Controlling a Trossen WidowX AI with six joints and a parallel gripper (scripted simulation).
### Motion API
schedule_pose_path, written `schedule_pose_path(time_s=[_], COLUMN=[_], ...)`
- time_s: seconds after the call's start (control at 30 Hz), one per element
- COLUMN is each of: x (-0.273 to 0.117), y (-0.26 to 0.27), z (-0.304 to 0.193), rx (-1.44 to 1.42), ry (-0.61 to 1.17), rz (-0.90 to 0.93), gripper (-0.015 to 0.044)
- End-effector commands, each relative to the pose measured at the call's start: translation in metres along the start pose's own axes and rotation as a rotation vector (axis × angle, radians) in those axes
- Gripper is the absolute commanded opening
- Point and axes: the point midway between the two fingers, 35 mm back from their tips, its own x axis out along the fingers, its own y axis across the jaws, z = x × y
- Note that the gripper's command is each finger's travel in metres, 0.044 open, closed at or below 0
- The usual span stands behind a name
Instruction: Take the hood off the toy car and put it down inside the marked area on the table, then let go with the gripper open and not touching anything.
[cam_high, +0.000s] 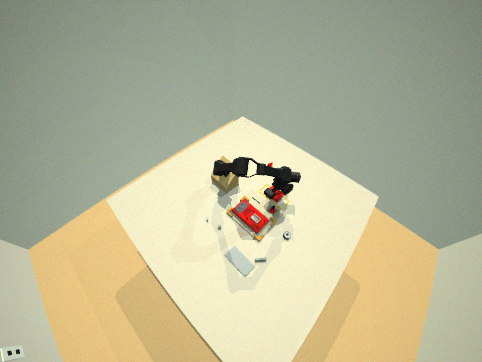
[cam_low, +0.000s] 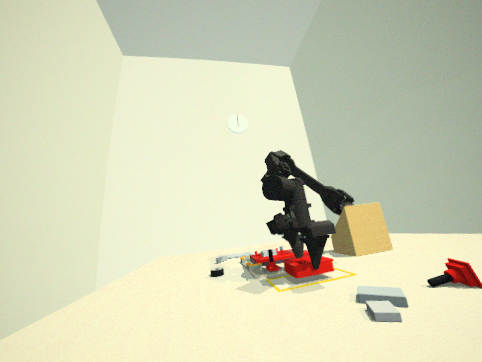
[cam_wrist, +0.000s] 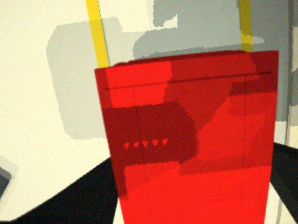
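The red hood (cam_high: 278, 195) (cam_low: 309, 267) (cam_wrist: 200, 120) is a flat, box-like piece. My gripper (cam_low: 307, 261) (cam_wrist: 189, 157) is shut on it from above, one black finger at each side. The hood is level and very low over the marked area, a yellow outline (cam_high: 288, 201) (cam_low: 317, 282) (cam_wrist: 97, 30); whether its underside touches the table cannot be told. The outline's far part is hidden behind the hood in the exterior view. The red toy car (cam_high: 249, 216) stands beside the area, within orange corner pieces.
A tan block (cam_high: 225, 183) (cam_low: 367, 229) stands near the arm's base. A black wheel (cam_high: 286, 235) (cam_low: 217, 272) lies beyond the car. A pale grey plate (cam_high: 240, 261) and a grey bar (cam_high: 260, 260) lie farther off. The exterior view shows a red part (cam_low: 460, 274) and grey blocks (cam_low: 382, 296) at right.
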Motion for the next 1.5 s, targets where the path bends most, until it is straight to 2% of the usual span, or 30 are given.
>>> schedule_pose_path(time_s=[0.0, 0.83, 1.37, 1.4, 1.47], x=[0.002, 0.015, 0.013, 0.011, 0.003], y=[0.000, -0.001, 0.000, 0.000, 0.000], z=[0.001, 0.000, 0.000, 0.000, 0.001], rx=[-0.004, -0.004, 0.000, 0.000, 0.000], ry=[-0.003, -0.003, 0.000, 0.000, -0.001], rz=[-0.003, -0.003, -0.001, -0.001, 0.000], gripper=[0.0000, 0.0000, 0.0420, 0.0440, 0.0440])
